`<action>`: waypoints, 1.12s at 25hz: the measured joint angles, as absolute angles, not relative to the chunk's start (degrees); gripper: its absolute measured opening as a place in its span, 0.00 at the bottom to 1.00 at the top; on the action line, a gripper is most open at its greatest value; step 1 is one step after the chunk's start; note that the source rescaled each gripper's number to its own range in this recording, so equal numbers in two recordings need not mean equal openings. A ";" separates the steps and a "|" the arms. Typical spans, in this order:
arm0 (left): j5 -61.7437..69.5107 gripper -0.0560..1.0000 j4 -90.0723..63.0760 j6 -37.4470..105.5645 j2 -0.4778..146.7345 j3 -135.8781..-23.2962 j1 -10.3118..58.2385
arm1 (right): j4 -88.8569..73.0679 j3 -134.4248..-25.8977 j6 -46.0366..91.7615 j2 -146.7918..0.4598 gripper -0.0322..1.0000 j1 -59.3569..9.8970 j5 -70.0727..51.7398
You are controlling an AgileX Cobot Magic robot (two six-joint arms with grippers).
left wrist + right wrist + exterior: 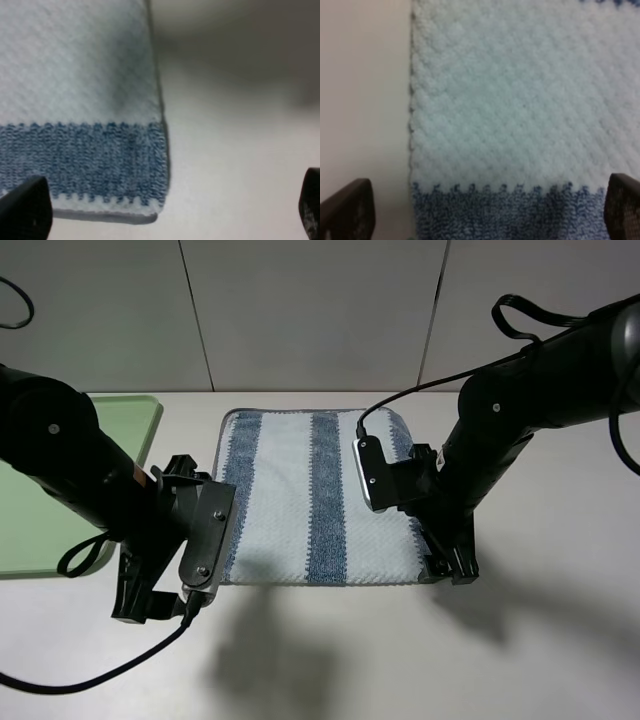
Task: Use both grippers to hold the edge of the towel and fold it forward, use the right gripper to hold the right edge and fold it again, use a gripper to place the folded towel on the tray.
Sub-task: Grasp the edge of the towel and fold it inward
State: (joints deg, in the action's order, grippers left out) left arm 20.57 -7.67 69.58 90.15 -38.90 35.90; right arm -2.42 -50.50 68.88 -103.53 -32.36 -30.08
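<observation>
Hovering my left claw (167, 212) and right claw (485, 205) agape, empty, over towel (300, 490) corners | step: first fold | next: pinch hem (100, 216)

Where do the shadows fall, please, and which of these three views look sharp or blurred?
Exterior high view: sharp and evenly lit, with soft dark shadows on the table in front of the towel. Left wrist view: the towel's weave is fairly clear, but the table beyond it is blurred and shadowed. Right wrist view: very close and slightly soft, and the dark fingertips are blurred.
</observation>
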 joint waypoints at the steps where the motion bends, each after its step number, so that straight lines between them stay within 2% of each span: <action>1: 20.23 0.99 -7.67 69.58 90.15 -38.90 35.90 | -2.14 -50.50 68.88 -103.94 1.00 -32.36 -30.02; 28: 11.50 0.97 -6.89 69.60 96.18 -38.90 35.90 | -1.55 -50.89 68.88 -110.95 1.00 -32.36 -29.37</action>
State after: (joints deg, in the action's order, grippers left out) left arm 11.50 -6.89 69.60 96.18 -38.90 35.90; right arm -1.55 -50.89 68.88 -110.95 -32.36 -29.37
